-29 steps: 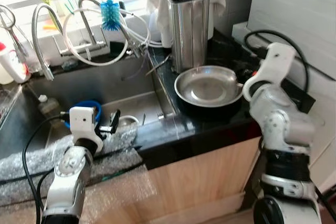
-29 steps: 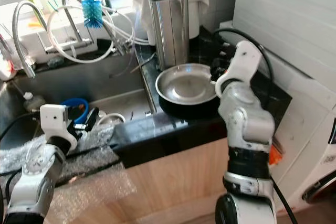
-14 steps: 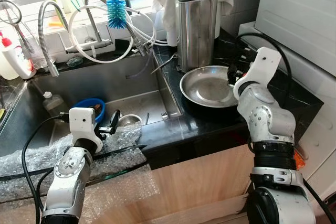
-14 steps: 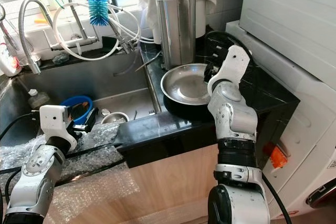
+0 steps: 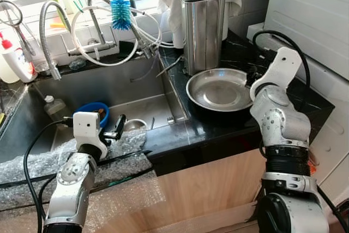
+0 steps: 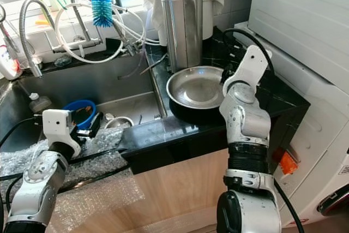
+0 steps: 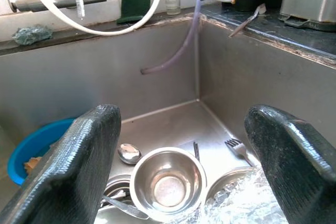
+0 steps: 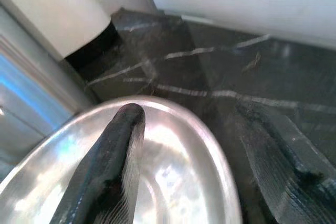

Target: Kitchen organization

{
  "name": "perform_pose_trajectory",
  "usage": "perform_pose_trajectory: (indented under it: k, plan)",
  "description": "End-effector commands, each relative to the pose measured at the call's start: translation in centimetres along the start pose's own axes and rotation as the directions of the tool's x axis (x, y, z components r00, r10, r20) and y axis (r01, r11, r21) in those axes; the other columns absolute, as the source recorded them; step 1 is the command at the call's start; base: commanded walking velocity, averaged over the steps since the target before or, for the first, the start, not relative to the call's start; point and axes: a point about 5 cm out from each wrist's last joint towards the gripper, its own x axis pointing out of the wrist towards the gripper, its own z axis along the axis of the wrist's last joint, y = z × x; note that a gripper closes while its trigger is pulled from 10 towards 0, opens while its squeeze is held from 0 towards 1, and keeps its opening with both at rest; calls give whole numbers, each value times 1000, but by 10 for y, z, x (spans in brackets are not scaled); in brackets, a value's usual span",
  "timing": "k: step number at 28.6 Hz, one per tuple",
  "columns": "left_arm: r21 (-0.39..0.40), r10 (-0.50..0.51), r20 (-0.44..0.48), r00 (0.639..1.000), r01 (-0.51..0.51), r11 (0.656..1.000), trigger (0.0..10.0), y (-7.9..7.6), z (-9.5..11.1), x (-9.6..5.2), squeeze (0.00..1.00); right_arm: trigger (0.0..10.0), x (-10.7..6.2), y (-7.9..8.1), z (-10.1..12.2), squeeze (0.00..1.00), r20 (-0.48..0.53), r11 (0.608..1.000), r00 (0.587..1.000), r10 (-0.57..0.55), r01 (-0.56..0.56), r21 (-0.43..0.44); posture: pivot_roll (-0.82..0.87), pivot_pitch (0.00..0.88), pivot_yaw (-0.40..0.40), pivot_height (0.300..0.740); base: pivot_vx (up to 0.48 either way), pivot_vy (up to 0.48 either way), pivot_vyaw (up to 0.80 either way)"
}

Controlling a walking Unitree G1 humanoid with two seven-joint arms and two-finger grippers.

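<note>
Black marble desk (image 5: 229,129) beside sink (image 5: 136,110); no writing legible. Right tool (image 8: 189,156), fingers apart, straddles rim of steel pan (image 5: 218,88). Left tool (image 7: 184,161) wide open over sink w/ bowl (image 7: 168,182), empty.

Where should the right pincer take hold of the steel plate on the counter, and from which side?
Probably the thin raised rim of the steel plate on its right edge, coming from the right. The plate is shallow and handleless, and the open right pincer already straddles that rim, one finger over the dish, the other outside.
</note>
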Motion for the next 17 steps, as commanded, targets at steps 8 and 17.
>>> perform_pose_trajectory:
  k: [8, 17]
  plan:
    - [33, -16, -15, 1000, 17, 999, 10000, -1, -1, -2, 0, 10000, 0, 8, -13, 0, -76, 999, 997, 19, -16, 44, -86, 0, 109, 740, 0, 0, 0]
    - [34, -30, -14, 999, 30, 999, 10000, -3, 0, -1, 0, 10000, -7, 14, 0, 0, -33, 997, 997, 68, -67, 41, -91, 0, 114, 740, 0, 0, 0]
